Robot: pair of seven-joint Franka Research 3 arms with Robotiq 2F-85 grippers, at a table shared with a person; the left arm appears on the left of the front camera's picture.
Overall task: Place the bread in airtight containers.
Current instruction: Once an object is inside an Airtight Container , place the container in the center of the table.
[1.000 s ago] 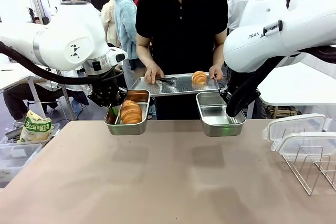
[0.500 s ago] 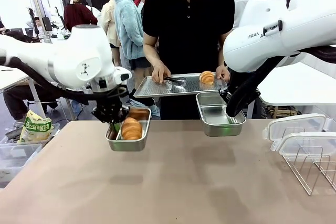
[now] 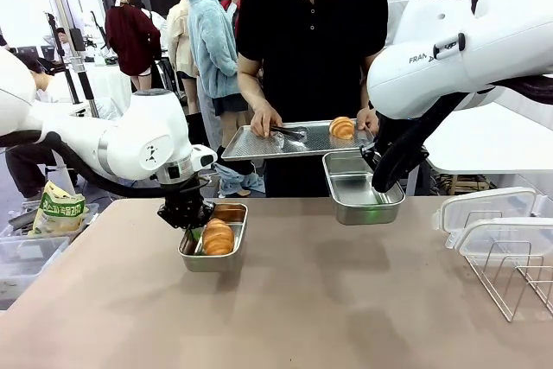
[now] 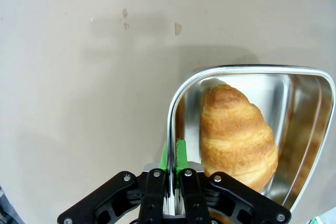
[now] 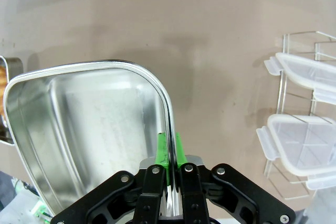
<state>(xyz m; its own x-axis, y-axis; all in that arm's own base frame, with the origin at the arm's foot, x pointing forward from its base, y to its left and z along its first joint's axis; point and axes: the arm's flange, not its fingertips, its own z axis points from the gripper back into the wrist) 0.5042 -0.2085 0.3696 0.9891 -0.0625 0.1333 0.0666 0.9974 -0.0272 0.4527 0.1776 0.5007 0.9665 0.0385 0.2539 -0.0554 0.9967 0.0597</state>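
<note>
Left gripper clamped on rim of loaded container (one croissant inside), right gripper clamped on rim of empty container, held clear of counter.

One croissant, in the left tub, is golden-brown, its darker ridges banded with paler creases. The other croissant, on the tray, has the same golden stripes. The left tub and the right tub are bright mirror-silver steel, and the left one's inner wall is tinted orange by reflection. The tray is duller silver, dotted with fine perforations. The counter is plain matt beige-brown. The left arm and right arm are white. Their jaws are black with bright green pads. The lids are translucent milky white. The person's shirt is black.
</note>
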